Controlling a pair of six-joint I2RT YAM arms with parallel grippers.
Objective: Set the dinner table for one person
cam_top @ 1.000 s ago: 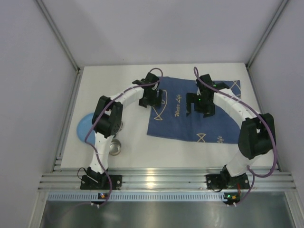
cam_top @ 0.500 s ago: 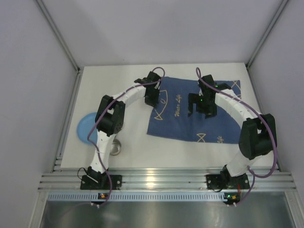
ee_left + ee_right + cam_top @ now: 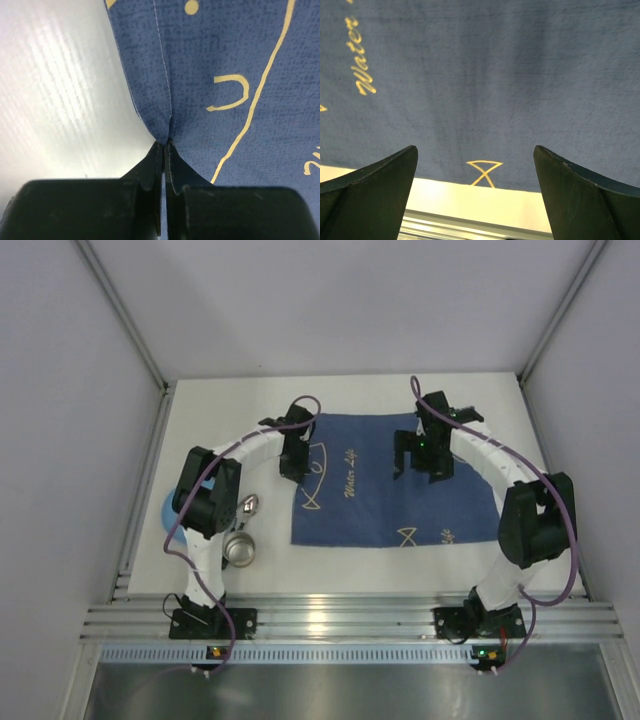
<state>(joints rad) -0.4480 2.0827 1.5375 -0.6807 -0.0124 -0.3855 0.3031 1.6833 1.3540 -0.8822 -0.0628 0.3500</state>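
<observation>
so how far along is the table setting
Done: the blue cloth lies spread on the dinner table. In hand: the left gripper is shut on its left edge; the right gripper hangs open above it. To do: the blue plate, spoon and metal cup sit beside the cloth, unplaced.

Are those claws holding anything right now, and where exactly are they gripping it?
The left gripper pinches the blue cloth in a small fold at its left edge. The right gripper hangs open above it, holding nothing.

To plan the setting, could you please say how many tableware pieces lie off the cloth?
3: blue plate half under the left arm, spoon beside it, metal cup nearer the arm's base. Others may be hidden.
</observation>
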